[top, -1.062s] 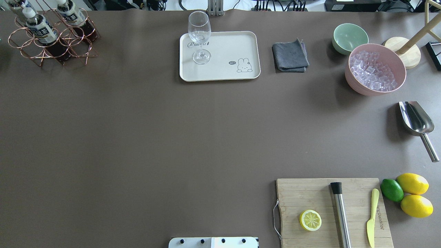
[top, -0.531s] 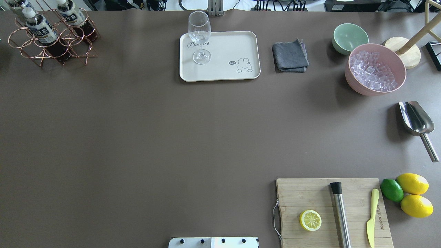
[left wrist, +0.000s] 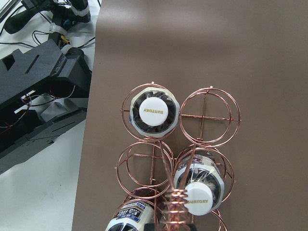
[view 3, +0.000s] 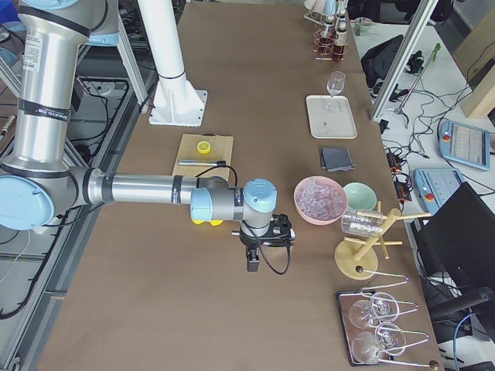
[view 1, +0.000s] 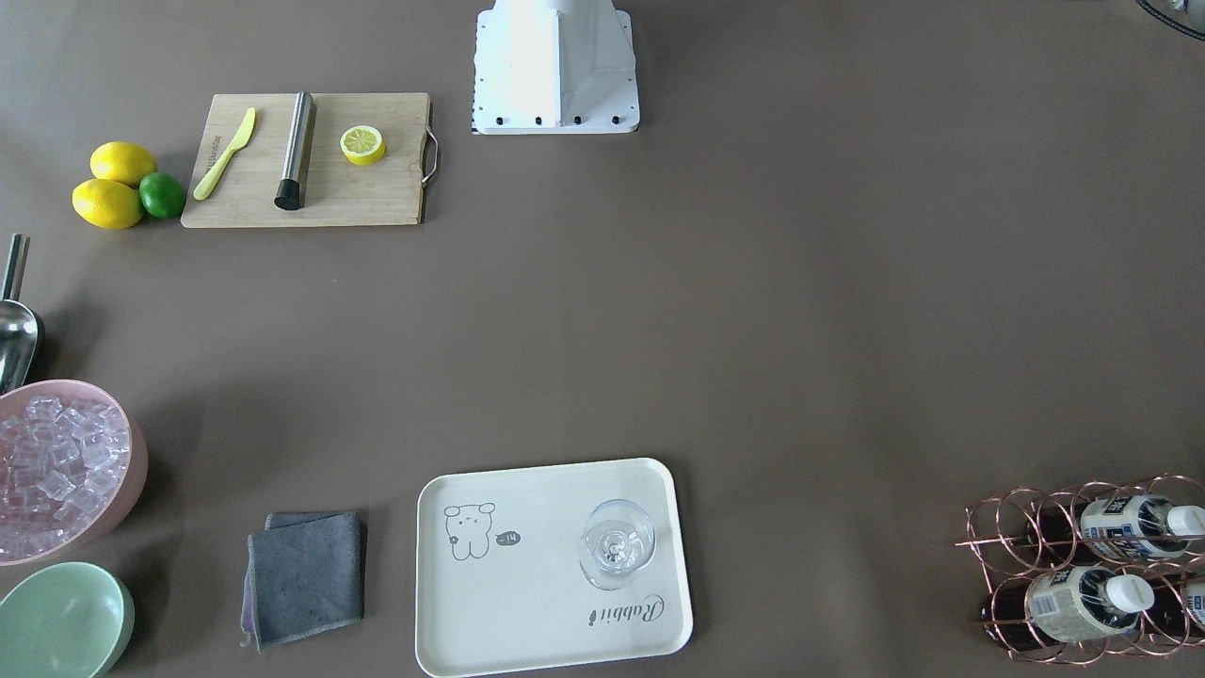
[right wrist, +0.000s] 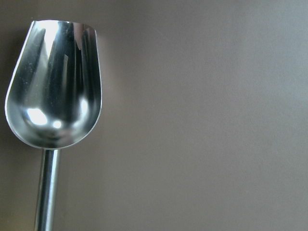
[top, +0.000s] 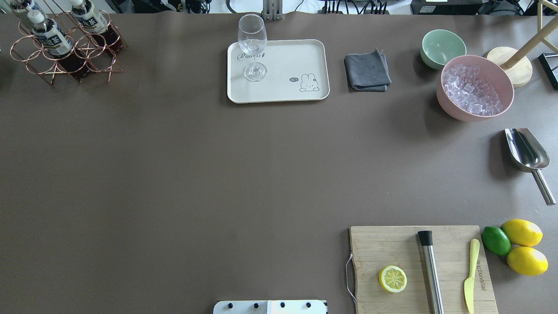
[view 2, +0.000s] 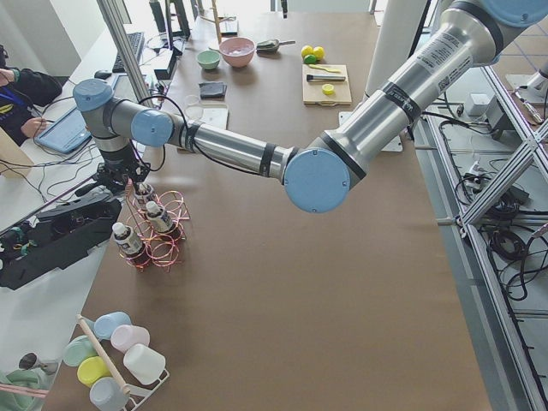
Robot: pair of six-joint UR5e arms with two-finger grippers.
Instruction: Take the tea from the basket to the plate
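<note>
Three tea bottles stand in the copper wire basket at the table's far left corner; two show clearly in the overhead view. The left wrist view looks straight down on their white caps and the ring cells. The cream plate lies at the far middle. My left gripper hangs just above the basket in the exterior left view; I cannot tell if it is open. My right gripper hovers low over the table's right part, its state unclear.
A wine glass stands on the plate's left part. A grey cloth, green bowl, pink ice bowl and steel scoop lie to the right. A cutting board with half lemon, muddler and knife is near right.
Nothing has moved.
</note>
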